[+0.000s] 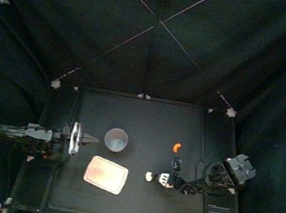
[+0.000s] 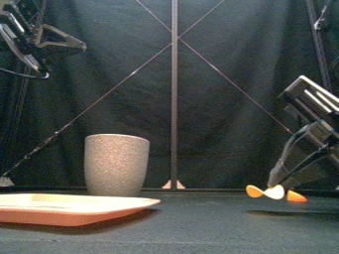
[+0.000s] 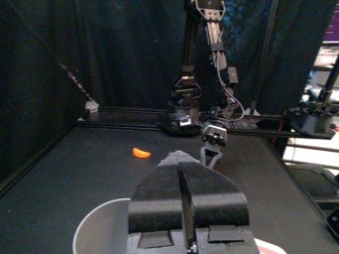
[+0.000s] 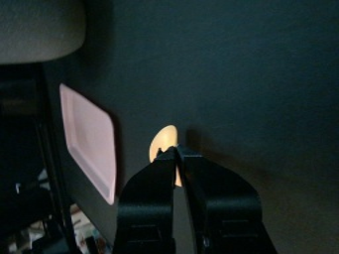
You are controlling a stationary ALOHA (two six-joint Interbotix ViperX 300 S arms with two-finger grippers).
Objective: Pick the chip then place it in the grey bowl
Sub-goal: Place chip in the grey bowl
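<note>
Thin curved pale yellow toy chip [image 1: 176,146], held off the tabletop [image 1: 144,119], looks light, stiff, slippery: pinch its raised edge; right tool [image 4: 176,155] closed on it, holding it

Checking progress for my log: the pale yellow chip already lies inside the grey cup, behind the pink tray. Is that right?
Not quite. The top view shows the pale yellow chip in the right gripper, to the right of the grey cup, not inside it. The cup does stand behind the pink tray.

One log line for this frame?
right claw shut on chip | chip above table, grasped | left claw shut, parked left | cup behind tray
</note>
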